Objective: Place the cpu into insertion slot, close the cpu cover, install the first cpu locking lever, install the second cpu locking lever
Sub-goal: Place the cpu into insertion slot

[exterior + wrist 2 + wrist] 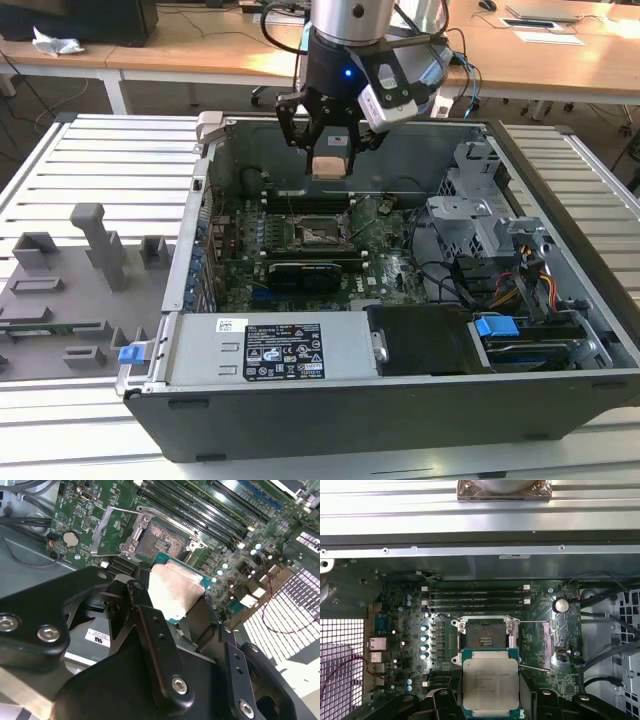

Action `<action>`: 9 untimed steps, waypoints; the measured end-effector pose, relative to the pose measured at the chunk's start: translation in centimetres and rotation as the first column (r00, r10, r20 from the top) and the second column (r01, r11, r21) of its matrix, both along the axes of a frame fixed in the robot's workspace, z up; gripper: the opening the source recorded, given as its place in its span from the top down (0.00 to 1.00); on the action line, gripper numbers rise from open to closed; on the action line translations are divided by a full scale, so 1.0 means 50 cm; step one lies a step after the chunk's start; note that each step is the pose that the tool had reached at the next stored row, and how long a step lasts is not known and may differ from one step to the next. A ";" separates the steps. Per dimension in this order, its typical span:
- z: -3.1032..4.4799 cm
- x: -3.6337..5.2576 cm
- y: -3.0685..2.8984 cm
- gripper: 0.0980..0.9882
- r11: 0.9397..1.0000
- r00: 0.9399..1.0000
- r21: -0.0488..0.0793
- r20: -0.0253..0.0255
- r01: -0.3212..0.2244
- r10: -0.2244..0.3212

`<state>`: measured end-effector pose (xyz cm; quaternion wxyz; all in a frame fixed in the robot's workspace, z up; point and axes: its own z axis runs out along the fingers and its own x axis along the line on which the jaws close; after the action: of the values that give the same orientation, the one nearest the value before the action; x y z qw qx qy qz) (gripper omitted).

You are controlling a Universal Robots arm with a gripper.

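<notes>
My gripper (328,160) hangs inside the open computer case, shut on the cpu (328,166), which shows as a pale square between the fingers. In both wrist views the cpu (490,682) (175,587) is held by its edges, above and just off to one side of the insertion slot (485,639) (161,541). The slot (318,232) lies open on the green board, below the gripper and with a clear gap to it. The cpu cover (534,645) (112,527), a thin metal frame, is swung back beside the slot. A thin lever rod (536,669) runs along the cover's edge.
A long black expansion card (310,270) lies just in front of the slot, and memory slots (475,597) lie behind it. A grey power supply box (270,350) fills the case front. A drive cage (480,215) with cables stands at the exterior view's right, a grey fixture tray (70,280) at its left.
</notes>
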<state>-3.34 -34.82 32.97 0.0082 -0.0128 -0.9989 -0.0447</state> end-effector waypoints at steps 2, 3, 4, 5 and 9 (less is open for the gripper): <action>-0.015 0.000 0.000 0.50 1.000 1.000 0.000 0.000 0.000 0.000; -0.023 0.000 0.000 0.50 1.000 1.000 0.000 0.000 0.000 0.000; -0.033 0.000 0.000 0.50 1.000 1.000 0.000 0.000 0.000 0.000; -0.041 0.000 0.000 0.50 1.000 1.000 0.000 0.000 0.000 0.000; -0.060 0.000 0.000 0.50 1.000 1.000 0.000 0.000 0.000 0.000</action>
<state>-3.34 -34.81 29.95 0.0082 -0.0127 -0.9989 -0.0446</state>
